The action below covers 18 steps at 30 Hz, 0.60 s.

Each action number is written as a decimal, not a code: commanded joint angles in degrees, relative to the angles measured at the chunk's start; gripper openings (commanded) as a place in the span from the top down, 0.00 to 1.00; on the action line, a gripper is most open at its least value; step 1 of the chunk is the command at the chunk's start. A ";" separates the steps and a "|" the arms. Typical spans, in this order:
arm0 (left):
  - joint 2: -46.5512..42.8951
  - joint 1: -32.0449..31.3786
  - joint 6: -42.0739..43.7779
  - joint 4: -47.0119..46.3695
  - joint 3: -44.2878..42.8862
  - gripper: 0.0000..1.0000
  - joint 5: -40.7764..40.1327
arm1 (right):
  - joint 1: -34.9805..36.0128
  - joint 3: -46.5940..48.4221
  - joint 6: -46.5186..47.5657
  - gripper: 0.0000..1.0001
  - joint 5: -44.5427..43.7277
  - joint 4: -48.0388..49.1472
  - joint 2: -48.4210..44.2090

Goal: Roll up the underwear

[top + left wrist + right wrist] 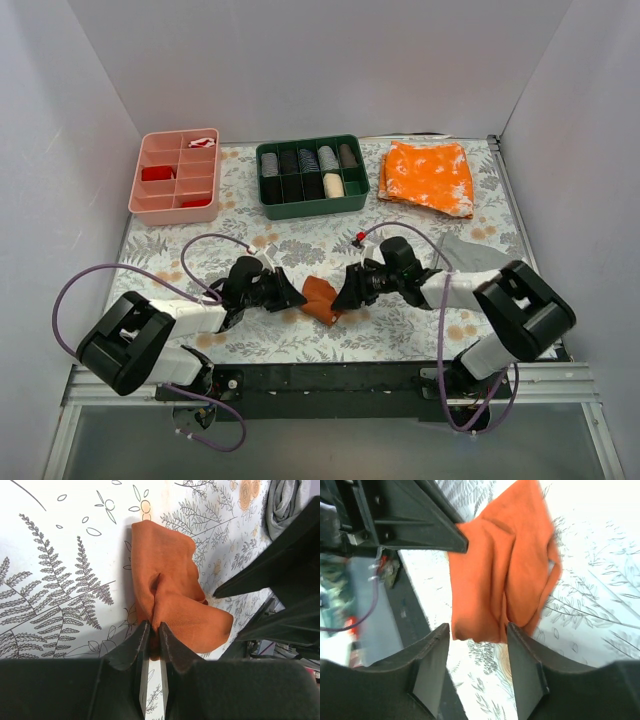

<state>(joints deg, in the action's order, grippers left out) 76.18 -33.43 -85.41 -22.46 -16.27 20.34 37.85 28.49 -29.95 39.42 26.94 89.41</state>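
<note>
Here the underwear (320, 298) lies bunched, rust-orange face up, on the floral table (300, 235) near its front edge, between the two grippers that meet over it. The left gripper (153, 631) is pinched tight on a raised fold at the garment's near edge, its fingers (131, 647) almost touching with cloth squeezed between them. The right gripper (477, 636) stands spread, its fingers (431, 652) well apart with the opposite edge of the underwear between the tips, not clamped. A grey cloth (458, 250) lies just behind the right arm. Farther back sit a pink tray (150, 203), a green tray (312, 205) and a bright orange speckled cloth (428, 177).
</note>
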 commanded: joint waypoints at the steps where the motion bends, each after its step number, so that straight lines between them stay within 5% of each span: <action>1: -1.21 0.21 2.26 4.43 -2.62 0.90 0.31 | 1.34 0.69 7.44 0.41 -13.21 -11.61 -10.73; 7: 0.02 0.21 2.61 6.98 -4.38 0.90 0.76 | 11.54 5.68 14.48 0.37 -32.11 -21.39 -18.74; 18: 0.99 0.21 3.23 9.54 -5.96 0.90 0.67 | 24.81 12.64 19.58 0.36 -47.59 -25.26 -7.86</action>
<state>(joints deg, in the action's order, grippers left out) 77.28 -33.43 -83.48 -14.96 -20.58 20.84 60.25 37.43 -13.30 -1.02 4.10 78.15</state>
